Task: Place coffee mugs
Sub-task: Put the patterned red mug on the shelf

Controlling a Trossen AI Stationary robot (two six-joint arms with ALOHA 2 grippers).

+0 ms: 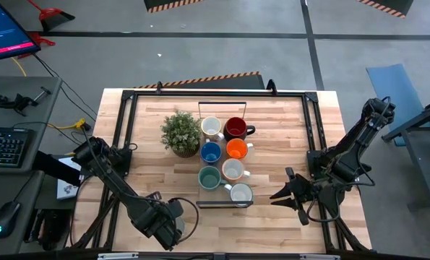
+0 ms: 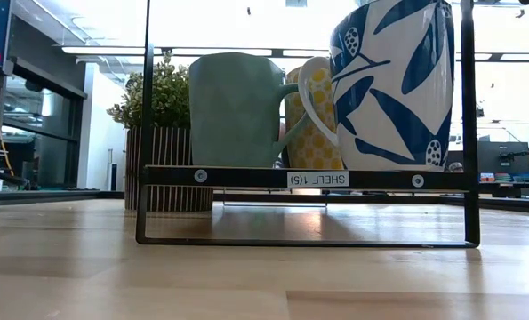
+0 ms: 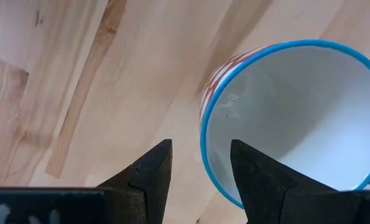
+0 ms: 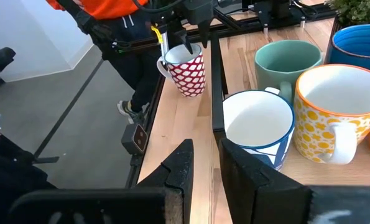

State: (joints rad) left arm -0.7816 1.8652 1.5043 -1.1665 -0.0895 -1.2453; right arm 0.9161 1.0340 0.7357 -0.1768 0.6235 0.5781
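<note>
The left gripper [image 3: 201, 154] is hovering over the near edge of the tabletop [image 1: 272, 144], left of the black wire shelf [image 1: 222, 204]. It is reaching down onto a red-and-white patterned mug [image 3: 284, 112] with a blue rim. One finger is sitting inside the mug and the other outside, so the fingers are standing apart astride its wall with a little space on each side. That mug is standing upright on the bare wood, well apart from the rest. Seven mugs are sitting in two rows inside the shelf. From the back to the front they are a white one [image 1: 212, 127] beside a dark red one [image 1: 235, 128], a blue one [image 1: 210, 152] beside an orange one [image 1: 236, 149], and a teal one [image 1: 209, 178] beside a yellow-dotted cream one [image 1: 233, 170]. A white mug with blue leaves [image 1: 241, 193] is standing at the front right corner. A potted plant [image 1: 181, 132] is sitting just left of the shelf's back end. The right gripper [image 4: 206, 152] is waiting high to the right of the shelf, near the blue-leaf mug, with its fingers a narrow gap apart and holding nothing.
</note>
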